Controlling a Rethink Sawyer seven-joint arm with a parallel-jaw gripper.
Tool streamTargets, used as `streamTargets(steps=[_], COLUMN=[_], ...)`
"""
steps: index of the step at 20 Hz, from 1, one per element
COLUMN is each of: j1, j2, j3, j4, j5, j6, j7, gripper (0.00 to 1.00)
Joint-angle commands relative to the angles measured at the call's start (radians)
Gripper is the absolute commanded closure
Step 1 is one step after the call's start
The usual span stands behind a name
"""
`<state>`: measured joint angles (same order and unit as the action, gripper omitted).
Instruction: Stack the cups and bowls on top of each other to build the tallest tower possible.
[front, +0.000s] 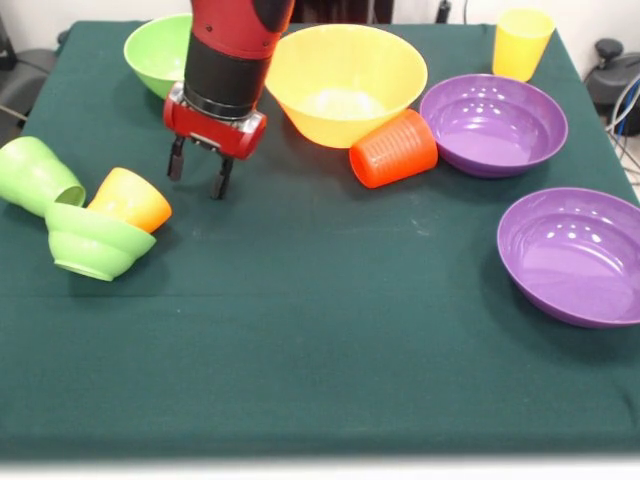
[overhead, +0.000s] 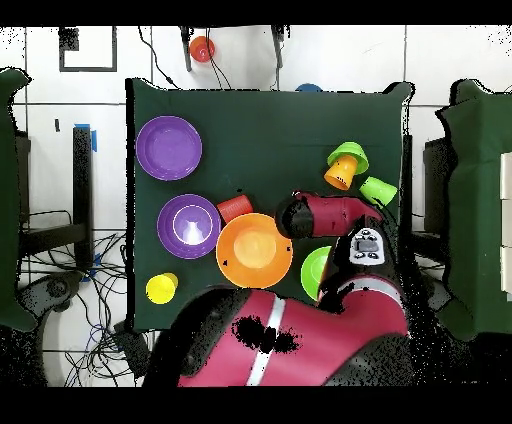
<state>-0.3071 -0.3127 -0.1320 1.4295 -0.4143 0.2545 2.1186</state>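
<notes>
My gripper (front: 198, 176) hangs open and empty just above the green cloth, left of the large orange-yellow bowl (front: 345, 80) (overhead: 254, 251). The medium light-green bowl (front: 155, 50) (overhead: 316, 270) stands behind the arm. A red cup (front: 393, 150) (overhead: 234, 208) lies on its side by the orange-yellow bowl. The yellow cup (front: 521, 42) (overhead: 161, 288) stands upright at the far right. Two purple bowls (front: 493, 123) (front: 572, 255) sit on the right. At the left, the light-green cup (front: 35, 175) lies on its side. The orange cup (front: 130, 200) leans on the tilted small light-green bowl (front: 95, 243). The blue bowl is partly in view past the table's edge in the overhead view. Nothing is nested.
The table is covered by a dark green cloth (front: 320, 350); its front edge runs along the bottom of the front view. In the overhead view the red arm (overhead: 330, 215) covers the table's near side. A small red-orange object (overhead: 201, 47) lies on the floor beyond the table.
</notes>
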Motion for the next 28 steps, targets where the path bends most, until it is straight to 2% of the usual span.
streamTargets(steps=[1,13,18,28], j1=[-0.045,-0.026,-0.040,0.003], j2=[0.035,0.030,0.027,0.007], j3=[0.256,0.235,0.245,0.199], j4=[0.089,0.110,0.129,0.167], j5=[-0.044,-0.059,-0.068,-0.084], j6=[-0.068,-0.104,-0.127,-0.148], j7=[-0.051,-0.005,-0.002,0.009], gripper=[0.00,0.00,0.00,0.00])
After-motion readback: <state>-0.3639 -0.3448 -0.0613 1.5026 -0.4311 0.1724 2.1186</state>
